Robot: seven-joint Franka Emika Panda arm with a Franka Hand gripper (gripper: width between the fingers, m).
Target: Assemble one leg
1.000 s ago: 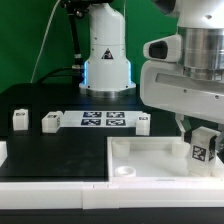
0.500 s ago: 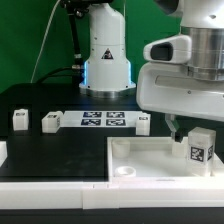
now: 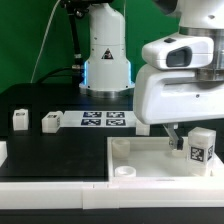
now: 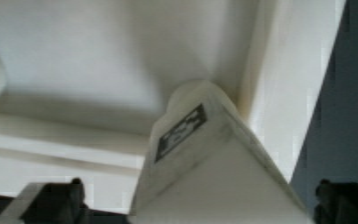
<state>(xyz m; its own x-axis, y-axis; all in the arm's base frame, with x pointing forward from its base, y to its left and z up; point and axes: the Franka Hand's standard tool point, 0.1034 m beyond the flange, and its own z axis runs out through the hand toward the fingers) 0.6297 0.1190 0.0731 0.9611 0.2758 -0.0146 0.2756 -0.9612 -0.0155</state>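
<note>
The large white tabletop point(image 3: 150, 162) fills the near part of the table in the exterior view, lying flat with a raised rim and a round socket point(image 3: 124, 171) showing at its near corner toward the exterior view's left. Over its far side, on the exterior view's right, the bulky white arm reaches down, and the gripper point(image 3: 190, 140) has let go of the leg point(image 3: 201, 147), a small white post with a black-and-white tag on the side facing the camera. The leg stands roughly upright on the tabletop by its near right corner. In the wrist view the leg point(image 4: 197, 150) runs away from the camera between the two dark fingertips point(image 4: 51, 199), which are spread wide open, so I judge the fingers not to be gripping it. The main risk, as I see it, is misalignment: no socket is visible under the leg in either view, so if the post has come down off-centre it could catch on the socket's edge or the rim, tilt and jam. A slight lean would make that worse. A hard downward push could also shift the tabletop, which seems to lie loose. Farther back, the marker board point(image 3: 104, 120) and three spare legs point(image 3: 19, 119) point(image 3: 51, 122) point(image 3: 143, 123) stand well clear.
</note>
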